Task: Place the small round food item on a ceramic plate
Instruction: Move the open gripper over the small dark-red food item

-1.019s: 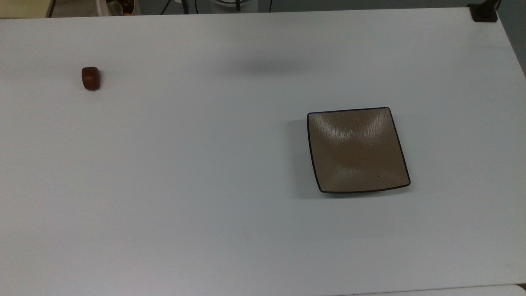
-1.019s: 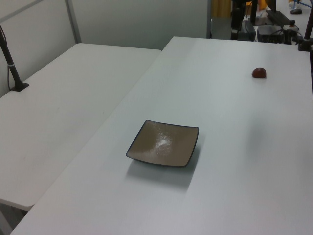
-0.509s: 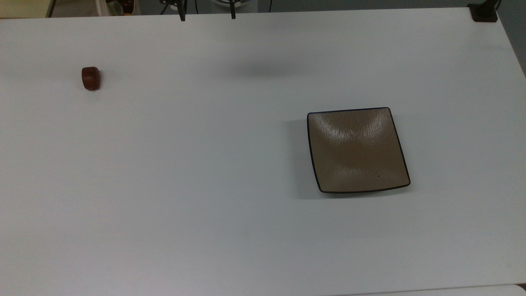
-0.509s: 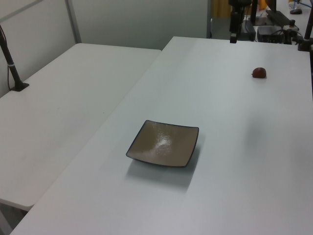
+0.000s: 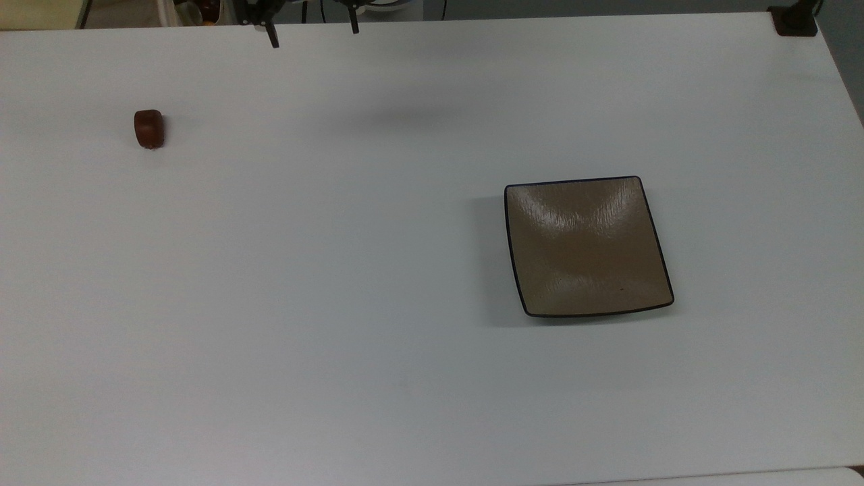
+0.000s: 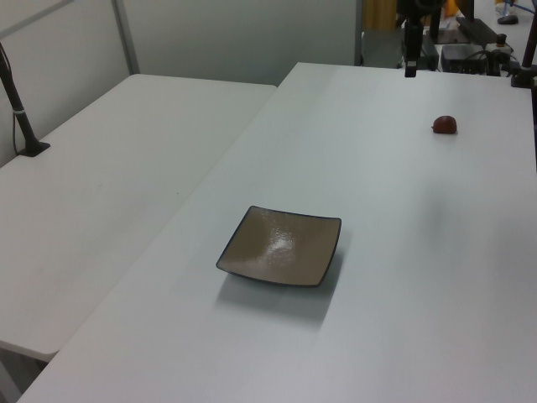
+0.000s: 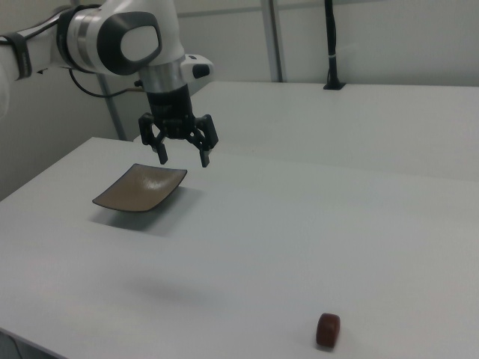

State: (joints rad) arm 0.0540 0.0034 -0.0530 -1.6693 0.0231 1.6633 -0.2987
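Gripper (image 7: 183, 159) spread, empty, high above table (image 5: 337, 304). Glossy reddish-brown food lump (image 5: 148, 128) far from square plate (image 5: 587, 246); could roll or squirt from fingertips.

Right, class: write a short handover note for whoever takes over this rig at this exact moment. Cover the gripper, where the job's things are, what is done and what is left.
Gripper: open, empty, raised well above the white table, touching nothing.
Small glossy reddish-brown food lump: lying on the table near the top view's left edge, far from the plate.
Square tan-brown ceramic plate with a thin dark rim: on the table toward the top view's right, nothing on it.
Done: nothing yet; the lump has not been picked up.
Left: bring the gripper down over the lump, grasp it, carry it across to the plate, set it down and release.
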